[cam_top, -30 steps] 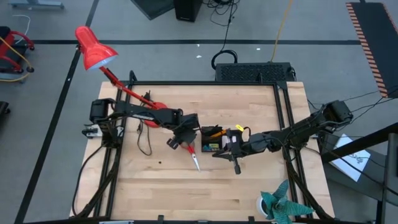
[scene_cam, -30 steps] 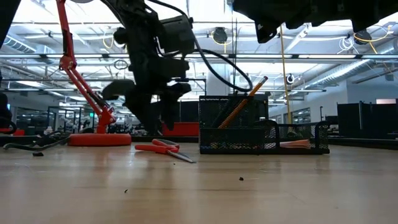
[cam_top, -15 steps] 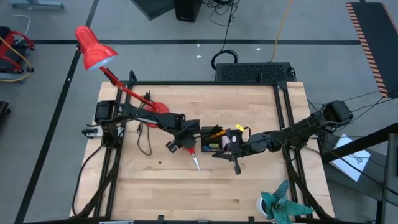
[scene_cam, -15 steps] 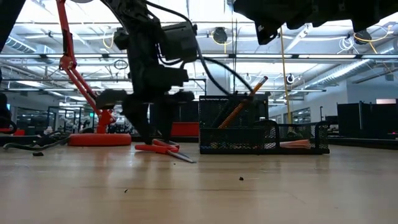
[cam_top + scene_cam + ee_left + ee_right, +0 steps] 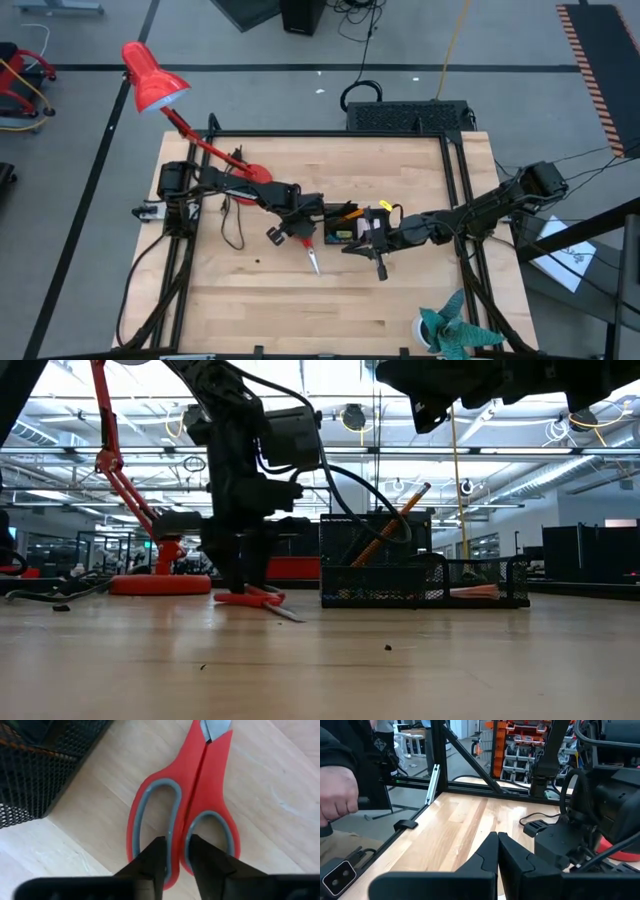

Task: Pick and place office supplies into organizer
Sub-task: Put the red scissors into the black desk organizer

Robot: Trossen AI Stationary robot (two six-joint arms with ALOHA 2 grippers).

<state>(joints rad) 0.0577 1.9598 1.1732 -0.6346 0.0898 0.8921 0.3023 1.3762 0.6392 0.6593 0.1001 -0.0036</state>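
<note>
Pencil already stands in organizer (image 5: 345, 226); scissors (image 5: 187, 815) lie flat on table just beside it. Left gripper (image 5: 175, 857) pinches the scissors' handle bars, nearly closed. Right gripper (image 5: 497, 852) waits shut near organizer. Lift and placing remain.

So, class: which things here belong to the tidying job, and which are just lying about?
Job: scissors, gripped at the handles by the left gripper; organizer; orange pencil in it.
Lying about: red lamp, teal leafy object, black box.
</note>
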